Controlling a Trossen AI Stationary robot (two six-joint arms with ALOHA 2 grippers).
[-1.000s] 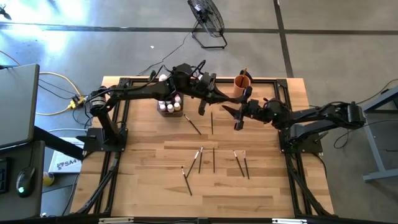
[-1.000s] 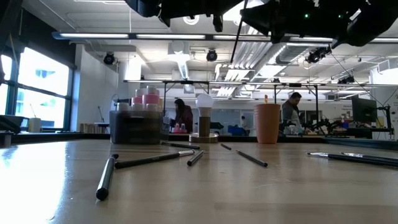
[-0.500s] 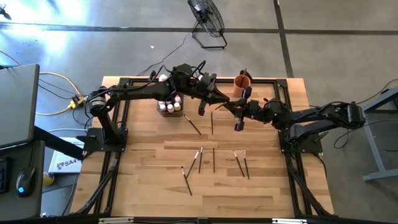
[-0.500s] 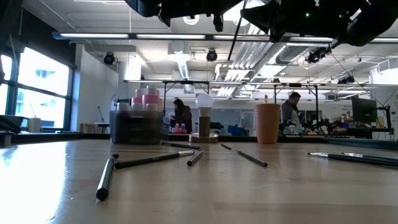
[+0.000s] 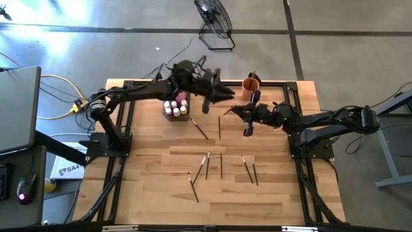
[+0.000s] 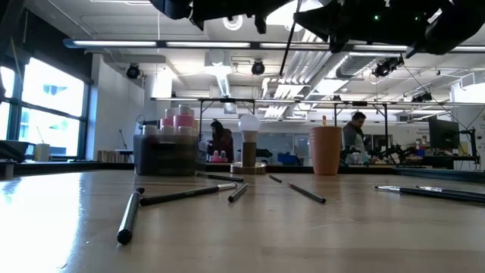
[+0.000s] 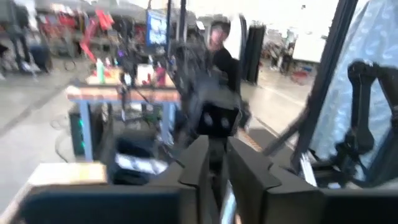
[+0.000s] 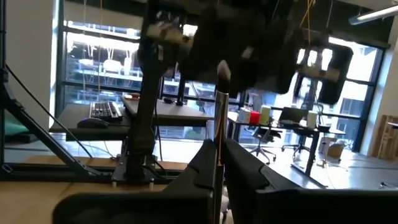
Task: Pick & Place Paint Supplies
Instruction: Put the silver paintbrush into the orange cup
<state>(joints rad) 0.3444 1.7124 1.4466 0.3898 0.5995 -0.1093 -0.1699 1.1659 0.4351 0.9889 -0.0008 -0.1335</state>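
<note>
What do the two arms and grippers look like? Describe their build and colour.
Both the left arm and the right arm are black, slender jointed links with dark cabling alongside. The left gripper and right gripper each end in two black, angular, wedge-shaped fingers. No markings show.

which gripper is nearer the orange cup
Right. The right gripper, shut on a paintbrush, sits just in front of the orange cup. The left gripper is farther off to the cup's left.

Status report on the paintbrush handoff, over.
Right gripper shut on paintbrush, held upright above the table. Left gripper beside it, near orange cup. Nothing in the way.
</note>
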